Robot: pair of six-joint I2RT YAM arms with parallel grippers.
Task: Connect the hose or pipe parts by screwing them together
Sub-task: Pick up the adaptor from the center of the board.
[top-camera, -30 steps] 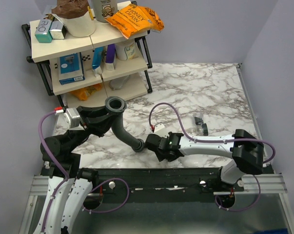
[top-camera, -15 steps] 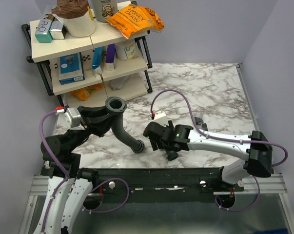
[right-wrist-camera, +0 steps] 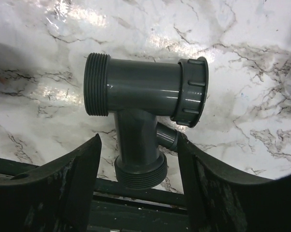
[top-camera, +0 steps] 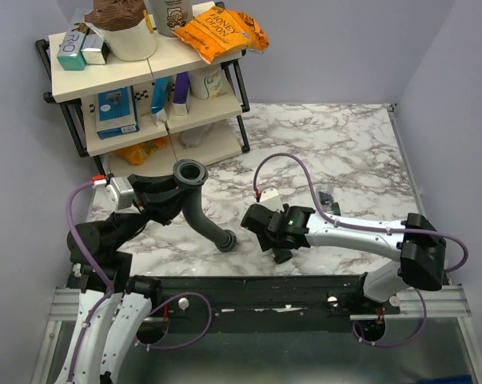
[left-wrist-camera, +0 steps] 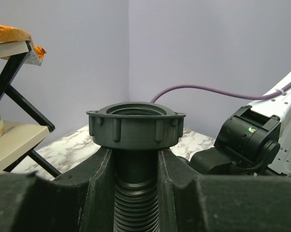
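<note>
The black ribbed hose [top-camera: 202, 218] hangs from my left gripper [top-camera: 170, 198] down to the table, its lower collar [top-camera: 226, 242] resting on the marble. In the left wrist view that gripper [left-wrist-camera: 135, 193] is shut on the hose [left-wrist-camera: 135, 208] just beneath the wide top collar [left-wrist-camera: 135, 125]. The dark grey branched fitting [right-wrist-camera: 140, 96] lies flat on the marble near the front edge. My right gripper [right-wrist-camera: 140, 193] stands open over it, a finger [right-wrist-camera: 82, 179] on each side of its lower threaded mouth, apart from it. From above the fitting [top-camera: 282, 256] is mostly hidden under the right gripper [top-camera: 277, 245].
A shelf rack [top-camera: 73, 76] with boxes, bottles and snack bags stands at the back left. A small dark part [top-camera: 328, 205] lies on the marble behind the right arm. The black front rail [top-camera: 248, 288] runs just below the fitting.
My right gripper has risen a little over the fitting. The left gripper and the hose have stayed put.
</note>
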